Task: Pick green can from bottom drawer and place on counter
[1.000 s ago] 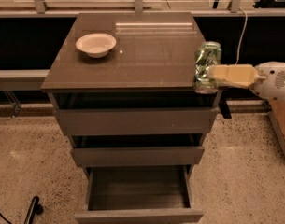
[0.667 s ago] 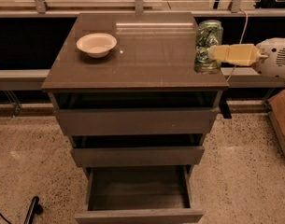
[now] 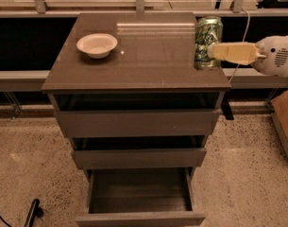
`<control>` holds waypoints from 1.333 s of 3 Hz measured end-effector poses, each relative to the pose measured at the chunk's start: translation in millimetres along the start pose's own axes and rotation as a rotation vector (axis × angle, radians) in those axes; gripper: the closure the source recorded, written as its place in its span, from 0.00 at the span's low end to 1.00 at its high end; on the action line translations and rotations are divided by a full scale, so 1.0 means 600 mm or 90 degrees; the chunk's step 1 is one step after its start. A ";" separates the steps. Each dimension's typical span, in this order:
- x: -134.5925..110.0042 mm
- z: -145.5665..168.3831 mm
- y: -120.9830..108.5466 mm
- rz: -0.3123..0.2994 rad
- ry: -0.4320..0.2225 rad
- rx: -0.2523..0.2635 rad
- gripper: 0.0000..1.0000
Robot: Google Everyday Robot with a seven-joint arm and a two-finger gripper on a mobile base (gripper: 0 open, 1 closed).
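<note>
The green can (image 3: pixel 206 38) is held upright at the right edge of the counter (image 3: pixel 153 63), toward the back. My gripper (image 3: pixel 212 51) reaches in from the right at can height, and its pale yellow fingers (image 3: pixel 231 52) are shut on the can's side. I cannot tell if the can's base rests on the counter top. The bottom drawer (image 3: pixel 139 218) is pulled open below, and its dark interior shows nothing inside.
A white bowl (image 3: pixel 97 45) sits on the counter's left side. The two upper drawers (image 3: pixel 136 123) are slightly open. A cardboard box (image 3: pixel 284 122) stands on the floor at the right. A black cable end (image 3: pixel 32 213) lies on the floor at the lower left.
The gripper has carried the can from the counter's front right corner, where it was tilted, back along the right edge. The can is now upright.
</note>
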State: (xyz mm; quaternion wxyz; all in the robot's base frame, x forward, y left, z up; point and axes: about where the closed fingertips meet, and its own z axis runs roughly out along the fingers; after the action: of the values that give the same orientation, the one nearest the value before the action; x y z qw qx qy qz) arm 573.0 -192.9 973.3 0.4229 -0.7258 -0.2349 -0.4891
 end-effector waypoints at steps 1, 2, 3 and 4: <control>0.022 0.015 0.020 -0.112 0.038 0.024 1.00; 0.049 0.011 0.062 -0.209 0.115 0.025 1.00; 0.050 0.023 0.060 -0.260 0.117 0.026 1.00; 0.044 0.033 0.067 -0.259 0.111 0.013 1.00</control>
State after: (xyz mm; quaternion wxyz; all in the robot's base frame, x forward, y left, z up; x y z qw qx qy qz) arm 624.4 -199.6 978.5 0.3413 -0.6142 -0.3441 -0.6228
